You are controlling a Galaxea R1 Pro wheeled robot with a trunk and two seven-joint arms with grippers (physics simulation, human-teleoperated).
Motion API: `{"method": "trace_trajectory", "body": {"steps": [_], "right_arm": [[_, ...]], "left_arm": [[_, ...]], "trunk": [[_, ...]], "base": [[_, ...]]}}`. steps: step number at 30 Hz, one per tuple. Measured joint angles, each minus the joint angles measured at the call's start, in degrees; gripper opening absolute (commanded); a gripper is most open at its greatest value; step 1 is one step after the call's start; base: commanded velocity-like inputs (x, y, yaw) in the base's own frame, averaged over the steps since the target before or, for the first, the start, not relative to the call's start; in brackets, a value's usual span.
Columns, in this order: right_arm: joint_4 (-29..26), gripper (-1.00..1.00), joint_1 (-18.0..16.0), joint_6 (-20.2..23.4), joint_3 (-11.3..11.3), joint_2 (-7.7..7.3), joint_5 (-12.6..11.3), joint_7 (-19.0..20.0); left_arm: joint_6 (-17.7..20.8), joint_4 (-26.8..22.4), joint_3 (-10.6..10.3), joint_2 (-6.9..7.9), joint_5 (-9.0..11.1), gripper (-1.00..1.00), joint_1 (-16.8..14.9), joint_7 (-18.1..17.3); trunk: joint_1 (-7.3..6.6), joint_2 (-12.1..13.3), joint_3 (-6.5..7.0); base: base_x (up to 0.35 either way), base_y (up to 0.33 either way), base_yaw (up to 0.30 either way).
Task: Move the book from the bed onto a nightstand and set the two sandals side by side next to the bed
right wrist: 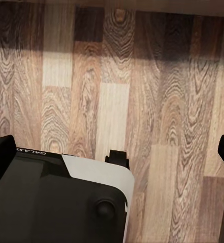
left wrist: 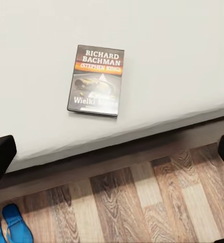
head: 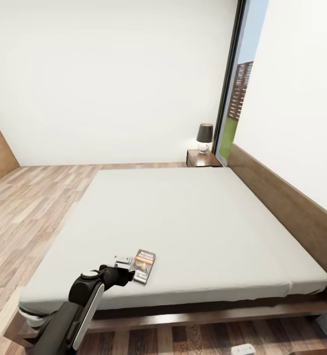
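The book [head: 144,264] lies flat on the bed [head: 183,217] close to its near edge, dark cover with an orange band up. My left gripper [head: 127,270] hovers over that edge just left of the book, open and holding nothing. In the left wrist view the book [left wrist: 97,80] lies ahead of the spread fingers [left wrist: 0,157], apart from them. Two blue sandals [left wrist: 15,227] lie side by side on the floor beside the bed frame [left wrist: 91,162]. A nightstand [head: 202,159] stands at the far corner by the headboard. My right gripper [right wrist: 112,152] hangs open over bare floor.
A black-shaded lamp [head: 204,137] sits on the nightstand, beside the tall window [head: 235,98]. The brown headboard [head: 291,207] runs along the right wall. Wood-plank floor [head: 30,207] lies to the left of the bed. My dark base [right wrist: 61,202] is under the right gripper.
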Motion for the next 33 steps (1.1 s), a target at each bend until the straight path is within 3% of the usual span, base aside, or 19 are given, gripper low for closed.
{"method": "trace_trajectory", "body": {"steps": [11, 33], "right_arm": [[0.01, 1.0, 0.0, 0.01, 0.07, 0.01, 0.07, 0.0], [0.22, 1.0, 0.02, 0.01, 0.01, -0.3, 0.09, 0.0]], "left_arm": [[0.04, -0.01, -0.18, 0.0, -0.08, 1.0, 0.01, 0.05], [0.08, -0.12, -0.3, -0.08, -0.1, 1.0, 0.01, 0.15]], "trunk": [[0.01, 0.01, 0.0], [0.02, 0.01, 0.0]], "base": [[0.214, 0.0, 0.0], [0.026, 0.0, 0.0]]}}
